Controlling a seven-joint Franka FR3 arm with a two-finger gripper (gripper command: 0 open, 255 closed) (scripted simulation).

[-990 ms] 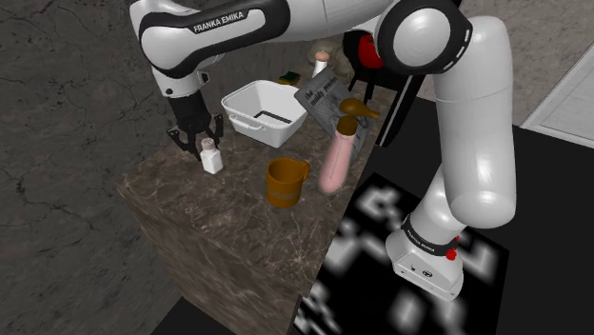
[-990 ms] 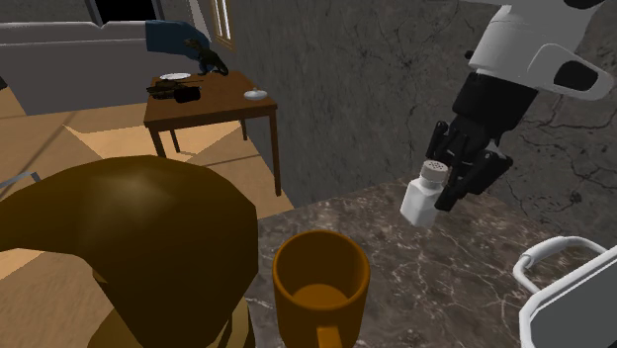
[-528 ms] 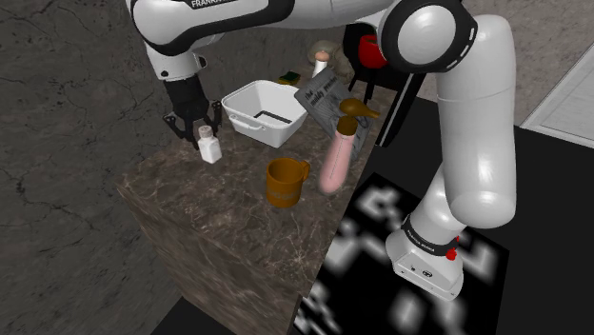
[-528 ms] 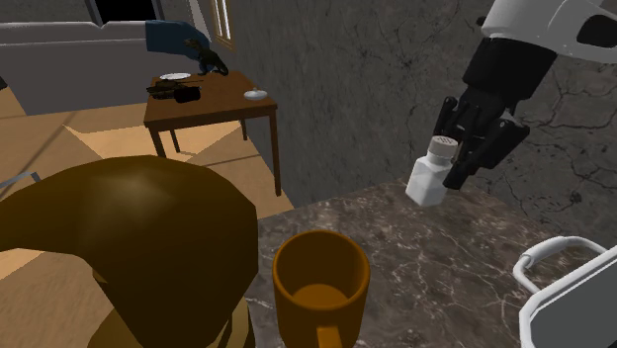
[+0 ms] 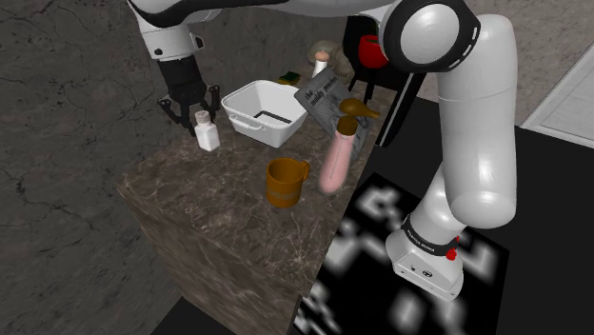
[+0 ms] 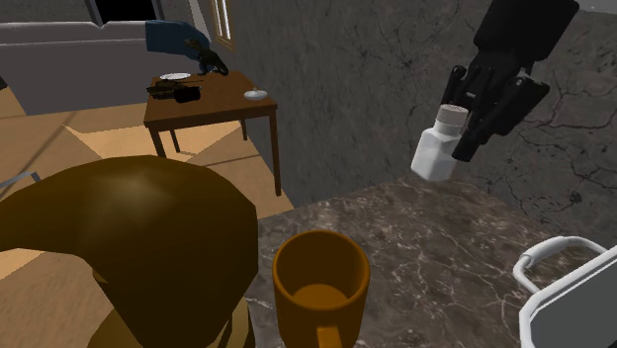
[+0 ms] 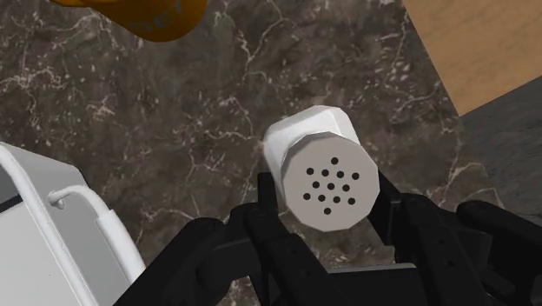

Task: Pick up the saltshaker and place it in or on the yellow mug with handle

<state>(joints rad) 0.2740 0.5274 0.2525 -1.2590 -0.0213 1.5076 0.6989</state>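
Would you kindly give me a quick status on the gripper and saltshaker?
Gripper shut on saltshaker, held above the countertop. Orange-yellow mug upright, empty. White tub alongside, path looks clear.

The dark marbled stone counter (image 5: 228,190) has white veins and looks polished. The white saltshaker (image 7: 317,169) has a smooth, matt body and a grey cap with small holes. The orange-yellow mug with handle (image 6: 318,287) is smooth, with a soft shine. The small brown table (image 6: 208,105) looks like wood.
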